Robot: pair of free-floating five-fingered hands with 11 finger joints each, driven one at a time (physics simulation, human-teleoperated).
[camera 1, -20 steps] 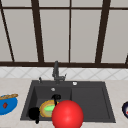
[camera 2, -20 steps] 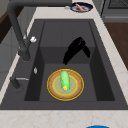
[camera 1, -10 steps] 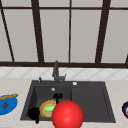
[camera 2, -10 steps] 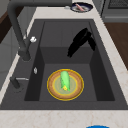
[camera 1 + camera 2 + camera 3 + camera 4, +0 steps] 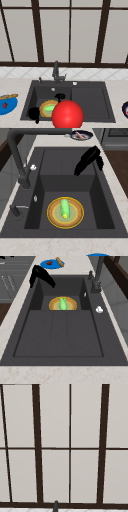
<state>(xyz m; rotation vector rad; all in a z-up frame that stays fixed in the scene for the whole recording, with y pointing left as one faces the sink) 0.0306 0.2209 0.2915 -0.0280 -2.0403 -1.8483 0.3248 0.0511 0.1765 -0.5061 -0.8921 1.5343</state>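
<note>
Nearest in the front view, a red sphere [image 5: 67, 114] is seen before the front edge of the dark sink [image 5: 90, 100], and part of the basin is hidden by it. Just to its left, the left hand [image 5: 33, 113] is shown at the front left corner of the basin. In the right side view it hangs above that corner with the fingers loosely extended and slanted downward. Nothing is grasped or touched by it.

On the basin floor a yellow-rimmed plate [image 5: 51, 214] is laid flat. A green elongated vegetable [image 5: 64, 207] with a yellowish tip is laid along the middle of the plate. The plate is placed between the left hand and the step up to the drainboard, apart from both hands.

The right hand [image 5: 87, 159] is seen in the left side view over the drainboard half of the sink, close to the front edge. It is held in the air, its fingers are straight and directed down toward the sink, and nothing is gripped.

On the counter to the left of the sink a blue plate [image 5: 8, 106] is set, with a red piece and a brown stick on it. On the counter to the right a dark plate [image 5: 80, 135] with food is placed.

Behind the basin the dark faucet [image 5: 56, 72] is mounted upright. Farthest back, a window [image 5: 55, 434] with dark bars is shown.
</note>
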